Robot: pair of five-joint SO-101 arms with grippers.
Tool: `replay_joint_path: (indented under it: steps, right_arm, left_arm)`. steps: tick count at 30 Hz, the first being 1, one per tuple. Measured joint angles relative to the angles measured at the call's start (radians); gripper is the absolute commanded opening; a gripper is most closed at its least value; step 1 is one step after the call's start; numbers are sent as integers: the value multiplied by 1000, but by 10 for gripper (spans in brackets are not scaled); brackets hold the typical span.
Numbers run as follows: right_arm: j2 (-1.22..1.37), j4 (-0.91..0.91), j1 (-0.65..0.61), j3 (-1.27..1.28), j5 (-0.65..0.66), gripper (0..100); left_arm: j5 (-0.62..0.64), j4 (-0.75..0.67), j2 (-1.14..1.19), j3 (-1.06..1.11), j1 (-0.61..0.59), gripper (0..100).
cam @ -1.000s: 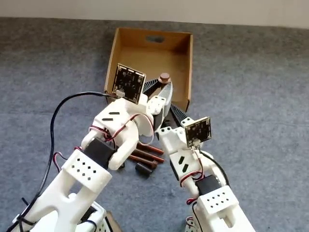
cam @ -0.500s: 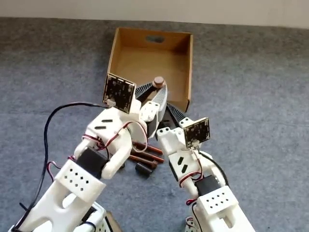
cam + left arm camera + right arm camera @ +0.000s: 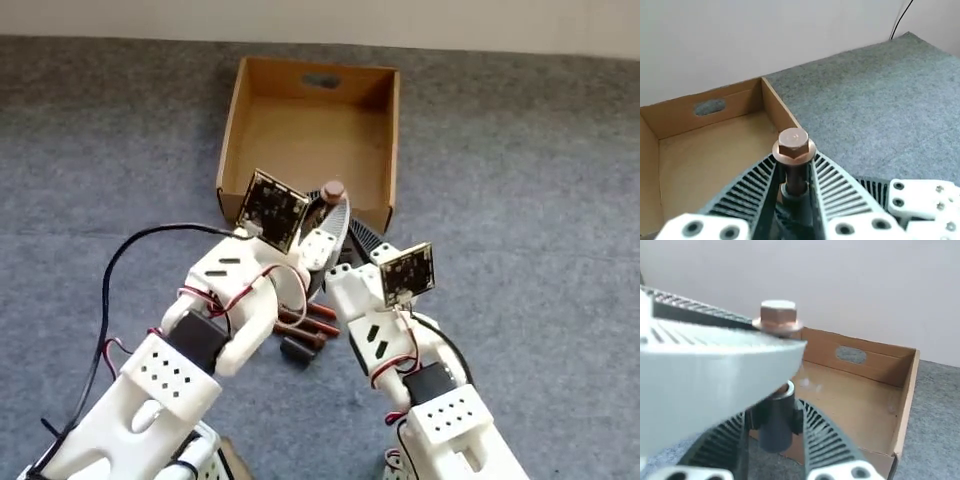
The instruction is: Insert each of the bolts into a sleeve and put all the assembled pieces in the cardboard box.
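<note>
Spare bolts point(image 3: 305, 318) and a loose sleeve point(image 3: 297, 351) lie on the table point(image 3: 520, 200) behind both end effectors. The left end effector point(image 3: 794, 162), pinching the bolt point(image 3: 794, 142) head-up, has dropped in the last second. It is now right above the sleeve point(image 3: 776, 427) gripped by the right end effector point(image 3: 774, 415), so insertion is likely starting. The cardboard box point(image 3: 300, 125) sits just beyond; the piece is not boxed yet.
</note>
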Motion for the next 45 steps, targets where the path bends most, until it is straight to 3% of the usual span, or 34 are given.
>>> replay_joint_path:
  steps: [7, 14, 26, 37, 45]
  right_arm:
    - [0, 0, 0, 0, 2, 6]
    - [0, 0, 2, 0, 2, 6]
    - [0, 0, 2, 0, 2, 6]
    - [3, 2, 2, 2, 2, 6]
    - [2, 0, 2, 8, 2, 6]
  left_arm:
    - [0, -2, 0, 9, 0, 19]
    - [-3, -2, 0, 11, -2, 152]
    - [-6, -2, 0, 11, -8, 152]
    - [-6, 110, -255, 12, -6, 152]
    - [-6, 123, -298, 41, -44, 146]
